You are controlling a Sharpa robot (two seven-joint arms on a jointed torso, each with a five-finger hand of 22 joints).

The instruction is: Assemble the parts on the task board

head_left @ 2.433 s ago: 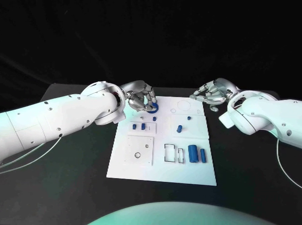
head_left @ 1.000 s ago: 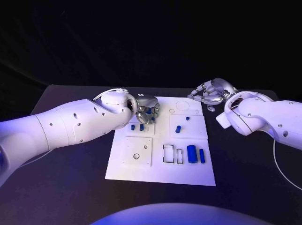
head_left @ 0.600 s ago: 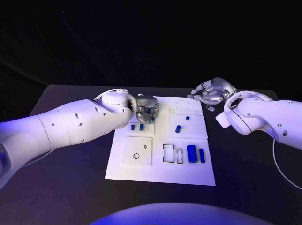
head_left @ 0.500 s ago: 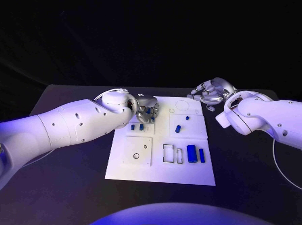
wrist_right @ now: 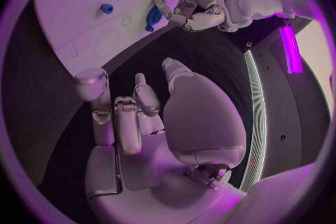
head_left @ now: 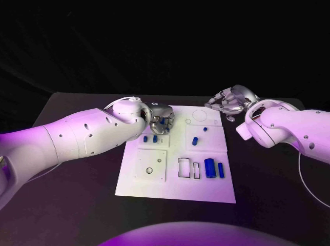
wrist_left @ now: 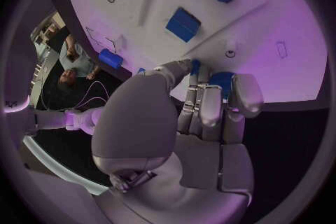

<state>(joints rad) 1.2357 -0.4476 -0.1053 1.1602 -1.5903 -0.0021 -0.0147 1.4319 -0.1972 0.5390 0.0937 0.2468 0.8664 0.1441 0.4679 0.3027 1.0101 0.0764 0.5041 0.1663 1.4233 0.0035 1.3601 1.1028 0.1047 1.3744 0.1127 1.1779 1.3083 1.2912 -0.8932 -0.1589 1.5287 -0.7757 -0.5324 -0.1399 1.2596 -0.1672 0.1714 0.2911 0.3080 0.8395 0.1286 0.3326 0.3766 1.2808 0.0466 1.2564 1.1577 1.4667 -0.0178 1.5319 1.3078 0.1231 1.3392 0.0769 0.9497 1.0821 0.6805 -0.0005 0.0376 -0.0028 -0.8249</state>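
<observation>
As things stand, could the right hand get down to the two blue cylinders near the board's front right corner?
Probably yes. The right hand hovers empty off the board's far right corner, and nothing lies between it and the blue cylinders; the left hand is busy at the far left.

the left arm comes in thick and white, its wrist bent so the left hand (head_left: 161, 119) turns down toward the far end of the task board (head_left: 175, 189). in the left wrist view its fingers (wrist_left: 210, 106) are curled close together with a small blue part (wrist_left: 221, 79) showing at their tips — whether it is truly pinched cannot be made out. the right arm reaches in from the other side, forearm bulky, and the right hand (head_left: 230, 104) hangs over the black table (head_left: 69, 107) just beside the board's far corner, fingers (wrist_right: 105, 117) loosely curled and apart, holding nothing.
</observation>
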